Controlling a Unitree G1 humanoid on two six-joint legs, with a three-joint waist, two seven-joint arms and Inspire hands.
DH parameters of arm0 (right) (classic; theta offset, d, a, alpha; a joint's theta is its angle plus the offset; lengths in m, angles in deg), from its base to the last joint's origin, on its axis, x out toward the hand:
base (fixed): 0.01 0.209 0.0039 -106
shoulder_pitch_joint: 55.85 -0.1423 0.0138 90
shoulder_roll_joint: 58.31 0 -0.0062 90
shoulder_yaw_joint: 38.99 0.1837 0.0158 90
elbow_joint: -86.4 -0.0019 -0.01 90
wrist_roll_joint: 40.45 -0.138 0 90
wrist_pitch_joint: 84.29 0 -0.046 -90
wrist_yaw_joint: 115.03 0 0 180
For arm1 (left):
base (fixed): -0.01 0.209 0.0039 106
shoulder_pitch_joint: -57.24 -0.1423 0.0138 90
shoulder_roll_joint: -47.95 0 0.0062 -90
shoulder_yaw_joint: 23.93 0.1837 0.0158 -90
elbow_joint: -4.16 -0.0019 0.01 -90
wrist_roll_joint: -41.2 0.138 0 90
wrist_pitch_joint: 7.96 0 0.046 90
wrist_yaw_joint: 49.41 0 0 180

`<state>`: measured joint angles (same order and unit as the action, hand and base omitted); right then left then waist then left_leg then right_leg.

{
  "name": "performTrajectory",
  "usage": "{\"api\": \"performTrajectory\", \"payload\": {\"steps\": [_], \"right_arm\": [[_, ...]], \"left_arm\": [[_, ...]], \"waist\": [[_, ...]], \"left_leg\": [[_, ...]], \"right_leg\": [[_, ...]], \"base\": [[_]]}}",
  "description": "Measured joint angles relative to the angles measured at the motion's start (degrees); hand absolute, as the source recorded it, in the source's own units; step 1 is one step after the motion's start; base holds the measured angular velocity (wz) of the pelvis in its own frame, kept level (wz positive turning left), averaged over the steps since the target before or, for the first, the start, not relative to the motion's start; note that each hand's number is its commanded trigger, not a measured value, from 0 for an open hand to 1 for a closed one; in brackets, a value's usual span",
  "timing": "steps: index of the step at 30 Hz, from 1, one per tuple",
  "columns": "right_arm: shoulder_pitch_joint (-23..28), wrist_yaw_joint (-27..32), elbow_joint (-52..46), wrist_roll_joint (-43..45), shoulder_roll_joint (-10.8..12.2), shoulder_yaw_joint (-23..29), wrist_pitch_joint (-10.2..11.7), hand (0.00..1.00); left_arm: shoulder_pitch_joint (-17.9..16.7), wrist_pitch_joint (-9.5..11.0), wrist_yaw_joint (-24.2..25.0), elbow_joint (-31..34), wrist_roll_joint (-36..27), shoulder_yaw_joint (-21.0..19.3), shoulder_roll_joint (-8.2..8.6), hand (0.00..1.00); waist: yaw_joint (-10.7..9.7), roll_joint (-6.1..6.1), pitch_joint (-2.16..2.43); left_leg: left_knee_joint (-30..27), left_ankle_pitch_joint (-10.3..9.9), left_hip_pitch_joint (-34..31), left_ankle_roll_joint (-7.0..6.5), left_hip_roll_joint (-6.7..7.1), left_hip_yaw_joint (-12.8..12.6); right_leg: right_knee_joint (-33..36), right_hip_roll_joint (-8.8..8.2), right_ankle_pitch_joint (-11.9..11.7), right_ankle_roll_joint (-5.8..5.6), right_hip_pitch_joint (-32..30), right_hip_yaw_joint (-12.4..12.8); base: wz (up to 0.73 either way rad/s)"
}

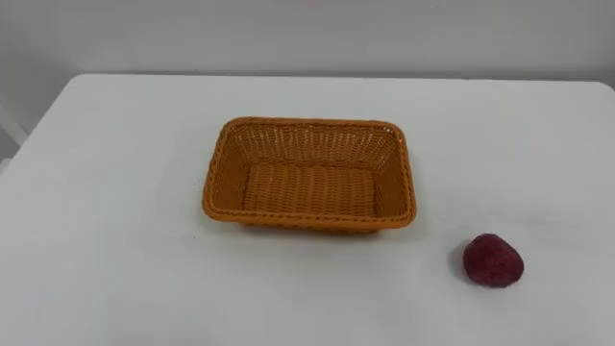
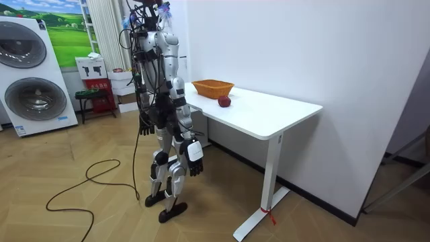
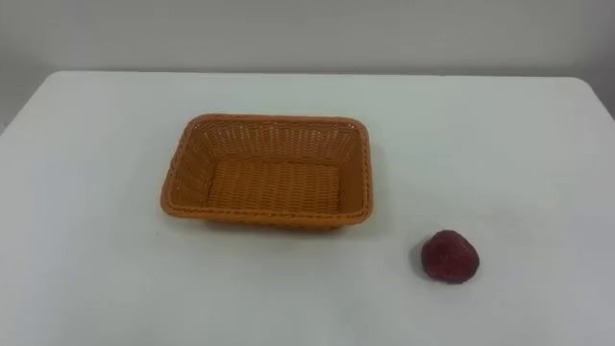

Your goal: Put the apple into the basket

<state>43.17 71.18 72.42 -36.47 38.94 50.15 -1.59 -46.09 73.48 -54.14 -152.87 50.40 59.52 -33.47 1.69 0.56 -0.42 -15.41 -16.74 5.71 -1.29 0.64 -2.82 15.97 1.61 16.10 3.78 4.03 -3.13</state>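
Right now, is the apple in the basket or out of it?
Out. The apple lies on the white table, apart from the basket, off its front right corner; the basket's woven floor is bare.

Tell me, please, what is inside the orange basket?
Nothing shows: the basket has a bare floor, though its near wall covers a thin strip. The apple sits outside, on the table.

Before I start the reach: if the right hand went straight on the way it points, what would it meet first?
The right hand hangs pointing down by the table; it would probably meet the wooden floor first, though depth is unclear.
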Motion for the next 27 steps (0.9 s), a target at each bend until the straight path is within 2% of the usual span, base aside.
{"api": "performTrajectory", "payload": {"steps": [7, 11, 14, 18, 19, 21, 23, 27], "right_arm": [[0.0, 0.4, 0.1, -4.6, 0.0, 0.4, 0.3, 0.0], [0.1, 2.8, -0.6, -10.3, 0.2, 3.7, 0.5, 0.0], [0.1, 5.0, -1.5, -20.4, 0.3, 7.6, 1.7, 0.0], [0.4, 7.6, -4.4, -33.4, 0.3, 12.7, 2.9, 0.0], [0.3, 8.9, -5.5, -38.1, 0.4, 15.2, 3.2, 0.0], [-0.3, 12.3, -9.1, -48.0, 0.5, 21.6, 4.1, 0.0], [0.0, 15.0, -13.0, -52.8, 0.4, 25.1, 4.9, 0.0], [0.1, 21.8, -22.1, -60.3, 0.3, 29.3, 7.7, 0.0]], "left_arm": [[0.0, 0.2, 0.0, -0.4, 0.0, 0.0, 0.29, 0.0], [-0.2, 0.1, -0.7, 0.4, 0.0, -0.4, 0.29, 0.0], [-0.2, 0.2, -2.0, 0.7, 0.0, -2.0, 0.28, 0.0], [-0.9, 0.5, -2.8, 0.7, -1.5, -4.0, 0.22, 0.0], [-1.3, 0.8, -3.6, 0.6, -2.8, -4.3, 0.19, 0.0], [-1.8, 2.4, -4.1, 0.6, -2.9, -6.5, 0.13, 0.0], [-2.1, 3.9, -5.0, 0.6, -2.9, -8.2, -0.03, 0.0], [-2.6, 5.6, -5.9, 2.6, -4.1, -8.5, -1.85, 0.0]], "waist": [[-0.1, -0.14, -0.04], [-0.2, -0.1, -0.03], [-0.5, 0.12, 0.08], [-1.9, 0.48, 0.2], [-2.8, 0.66, 0.24], [-3.7, 0.84, 0.06], [-4.2, 1.11, 0.06], [-5.2, 2.4, 0.1]], "left_leg": [[0.0, 0.0, -0.1, -0.01, 0.01, -0.2], [0.2, 0.0, -0.1, -0.01, -0.01, -0.3], [0.9, 0.0, 0.0, -0.01, -0.07, -0.3], [0.9, 0.0, 0.1, -0.01, -0.09, -0.3], [0.9, 0.0, 0.1, -0.01, -0.07, -0.3], [0.9, 0.0, 0.6, -0.01, -0.03, -0.3], [0.9, 0.0, 0.9, -0.02, -0.02, -0.5], [0.5, 0.0, -0.2, -0.01, -0.26, -1.7]], "right_leg": [[-0.2, -0.02, 0.0, -0.05, -0.1, 0.0], [-0.3, 0.04, 0.0, -0.05, -0.2, 0.2], [-0.3, 0.32, 0.0, -0.04, -0.2, 0.7], [-0.3, 0.42, -0.2, -0.07, 0.0, 1.0], [-0.3, 0.4, -0.2, -0.06, 0.5, 1.0], [-0.4, 0.38, -0.2, -0.06, 0.6, 1.3], [-0.4, 0.35, -0.2, -0.07, 0.7, 1.2], [-0.3, 0.41, -0.4, -0.1, -0.2, 1.2]], "base": [[0.0], [-0.01], [-0.06], [-0.01], [0.0], [-0.07], [-0.07], [-0.03]]}}
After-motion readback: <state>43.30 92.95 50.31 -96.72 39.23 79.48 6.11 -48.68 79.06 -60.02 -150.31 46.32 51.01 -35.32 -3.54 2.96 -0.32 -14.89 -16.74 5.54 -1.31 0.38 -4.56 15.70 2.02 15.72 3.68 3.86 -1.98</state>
